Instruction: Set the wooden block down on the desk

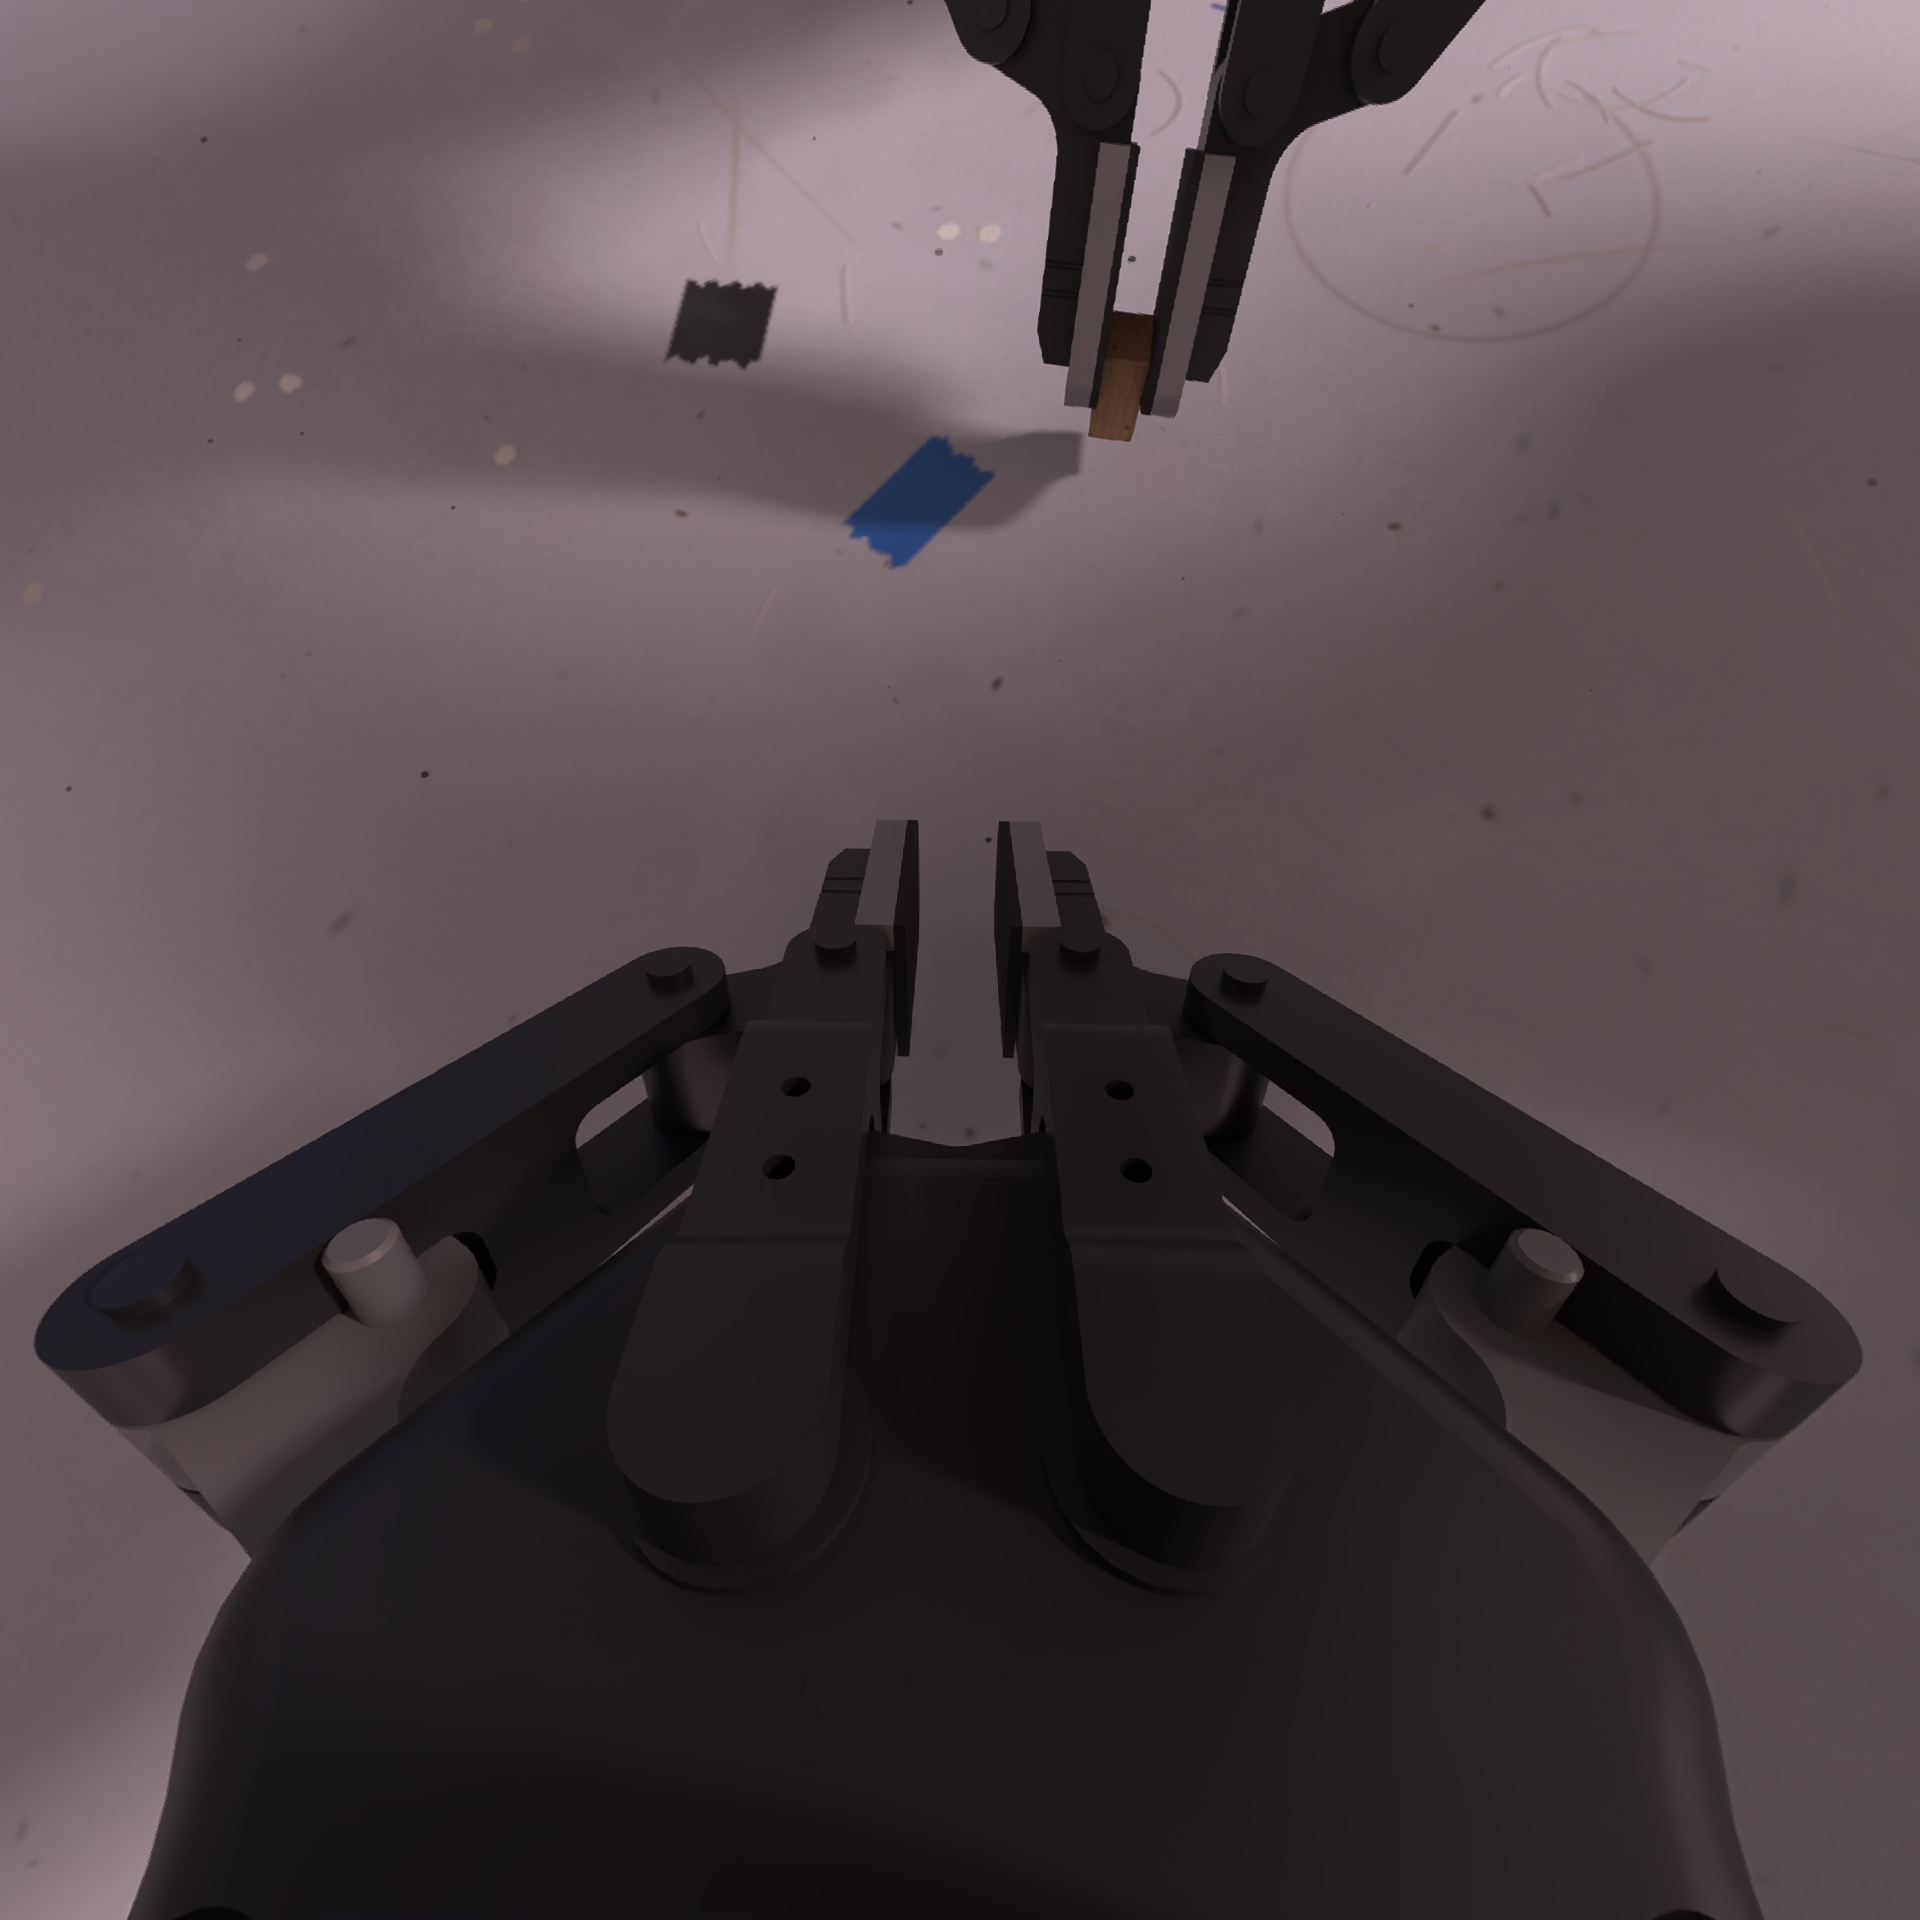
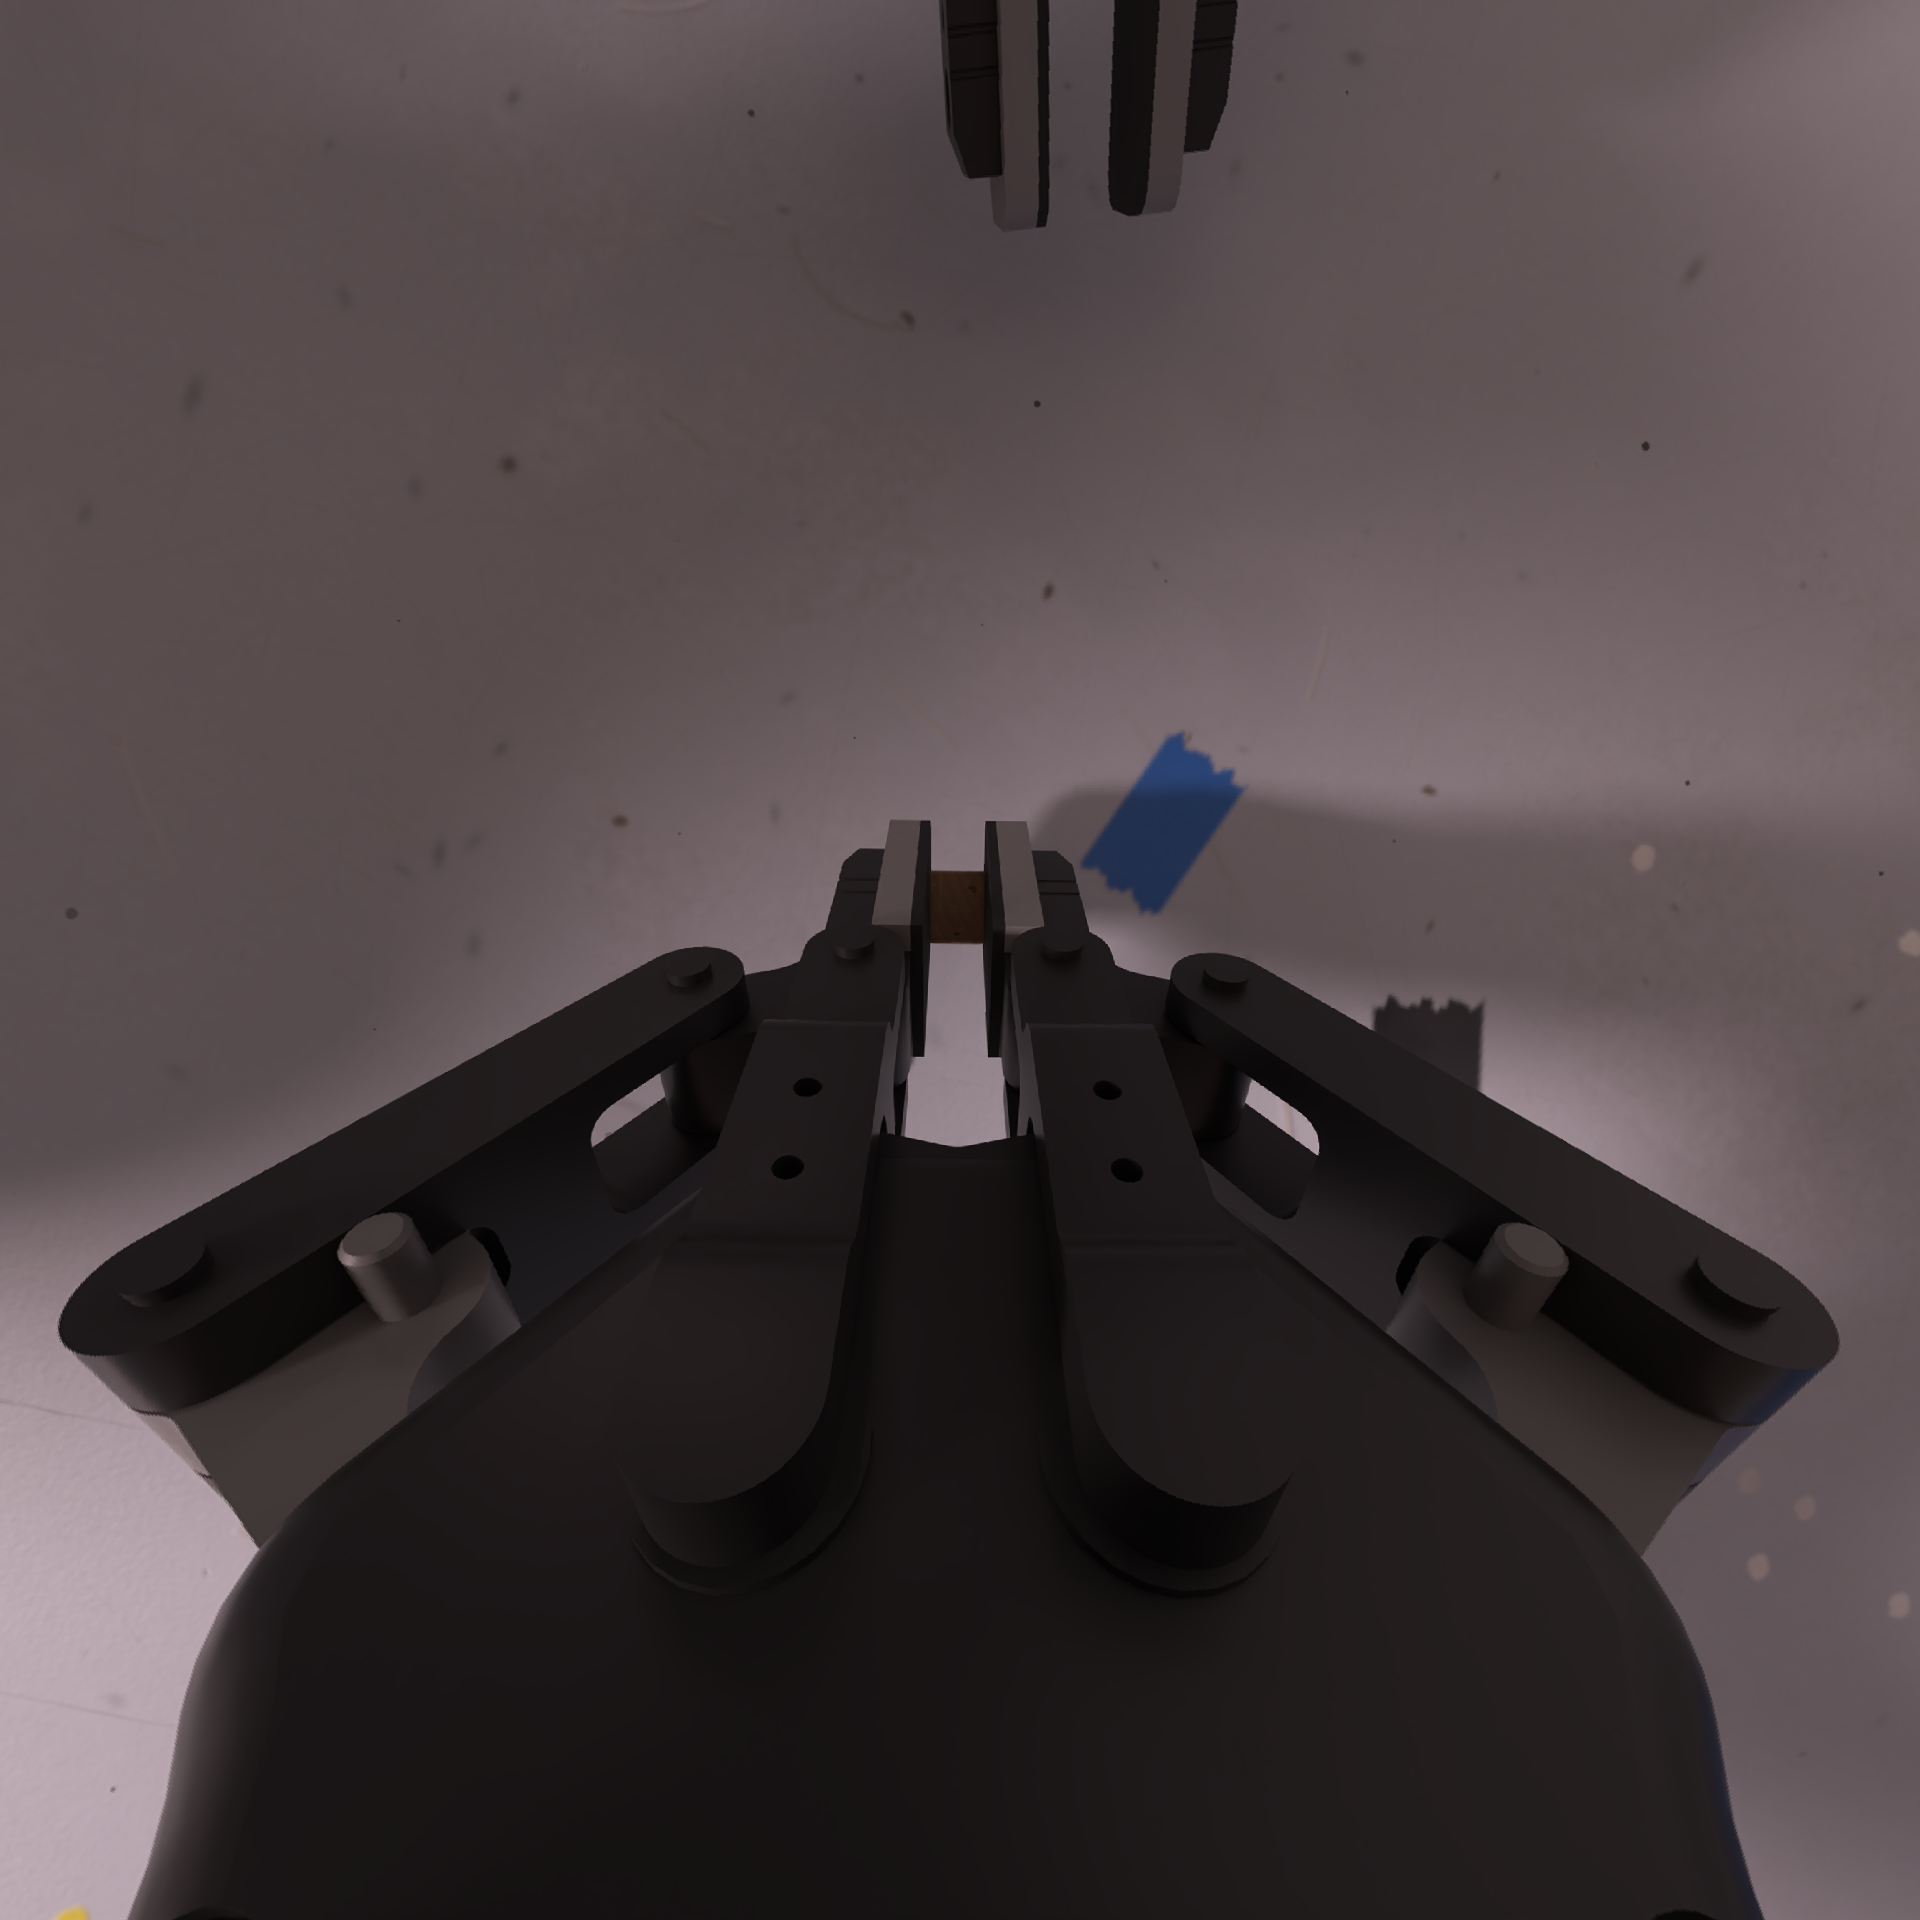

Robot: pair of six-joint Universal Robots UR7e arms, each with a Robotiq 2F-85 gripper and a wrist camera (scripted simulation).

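A small wooden block is pinched between the pads of my right gripper, which reaches in from the top of the left wrist view. The block's lower end pokes out past the fingertips, just above the pale desk, and its shadow falls to the left. In the right wrist view the block sits between the pads of the same gripper. My left gripper is empty, its jaws a narrow gap apart, and it faces the right one. Its fingertips also show in the right wrist view.
A blue strip of tape lies flat on the desk just left of the block; it also shows in the right wrist view. A black tape patch lies farther left. The desk is scuffed and speckled.
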